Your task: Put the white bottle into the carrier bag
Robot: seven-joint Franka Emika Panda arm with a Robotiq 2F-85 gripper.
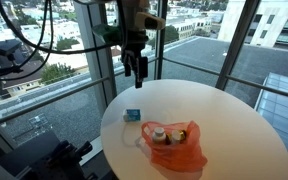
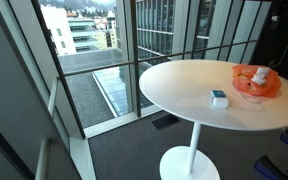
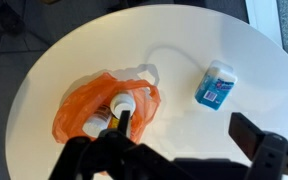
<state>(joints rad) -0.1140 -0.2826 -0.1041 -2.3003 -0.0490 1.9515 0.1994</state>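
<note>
An orange carrier bag [image 3: 79,108] lies on the round white table [image 3: 184,40]. Two white-capped bottles show in its open mouth, one [image 3: 124,104] partly behind my finger and one [image 3: 94,126] deeper in. The bag also shows in both exterior views [image 1: 176,150] [image 2: 254,84], with a white bottle [image 1: 159,132] [image 2: 261,73] in it. My gripper [image 3: 189,130] hangs high above the table [image 1: 134,66], open and empty, over the bare top between the bag and a blue box.
A small blue and white box [image 3: 216,83] [image 1: 133,115] [image 2: 220,97] lies on the table beside the bag. Glass walls and a railing [image 1: 44,100] surround the table. The table stands on a single pedestal [image 2: 191,150].
</note>
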